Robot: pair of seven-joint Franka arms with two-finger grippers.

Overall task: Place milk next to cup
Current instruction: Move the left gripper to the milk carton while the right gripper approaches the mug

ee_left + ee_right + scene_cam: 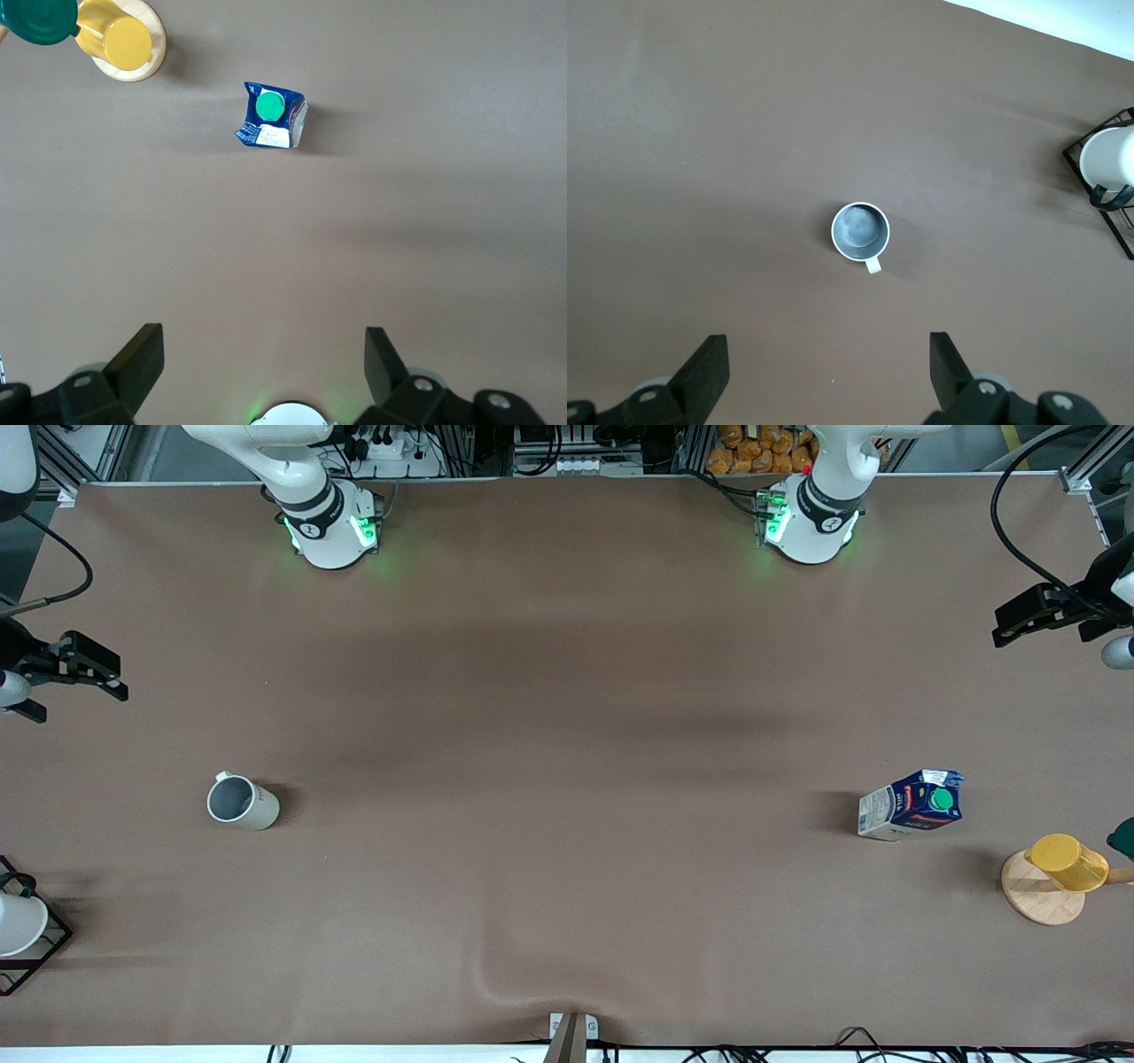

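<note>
Brown matting covers the table (567, 691) on which we have yet to make our first move: the milk (911, 804) stands upright toward the left arm's end, well apart from the cup (242, 802), which sits toward the right arm's end at about the same nearness to the front camera.

Our left gripper (1032, 613) hangs high over the table's edge at its own end, fingers spread and holding nothing; its wrist view looks down on the carton's green cap (270, 105), so we judge this arm is the one placed to fetch it. Our right gripper (89, 666) waits over its own end of the table, likewise spread and empty, with the mug squarely below its wrist camera.

As for containers, the cup's grey interior (860, 227) appears empty, its small handle (873, 266) pointing toward the robots' side of the table. The carton is capped, so we cannot tell what it holds. Just beside the milk, a little nearer the front camera, a yellow cup (1068, 863) hangs on a wooden stand (1038, 899), with a dark green object (37, 19) at the table's edge beside it. Nearer the front camera than the mug, a black wire rack (40, 950) holds a white object (18, 923).

We judge the carton faces a long carry across the matting, perhaps calling for a hand-over between arms.
</note>
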